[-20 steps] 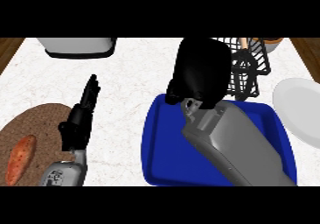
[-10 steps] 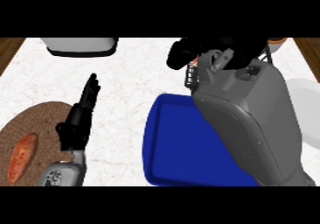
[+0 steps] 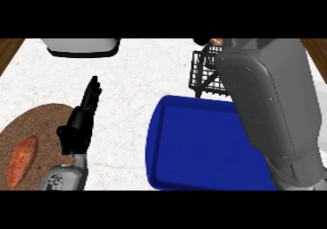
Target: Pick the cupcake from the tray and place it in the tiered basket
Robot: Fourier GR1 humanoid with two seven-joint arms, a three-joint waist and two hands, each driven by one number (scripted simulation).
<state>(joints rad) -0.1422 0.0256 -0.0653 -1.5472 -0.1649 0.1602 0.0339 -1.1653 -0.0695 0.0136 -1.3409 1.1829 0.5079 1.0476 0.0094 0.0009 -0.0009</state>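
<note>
The right forearm (image 3: 271, 107) hides the right hand, so whether it is open or closed cannot be told. A small orange-brown patch (possibly the cupcake (image 3: 217, 41)) shows above the black wire basket (image 3: 204, 76). The blue tray (image 3: 199, 147) holds nothing visible. The left hand (image 3: 84, 118) rests with fingers straight.

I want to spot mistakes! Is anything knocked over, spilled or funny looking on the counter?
Nothing stands out. The blue tray lies flat with nothing showing in it, the black wire basket stands upright behind it, and the orange food sits on the brown board. The big grey right forearm hides much of the basket.
</note>
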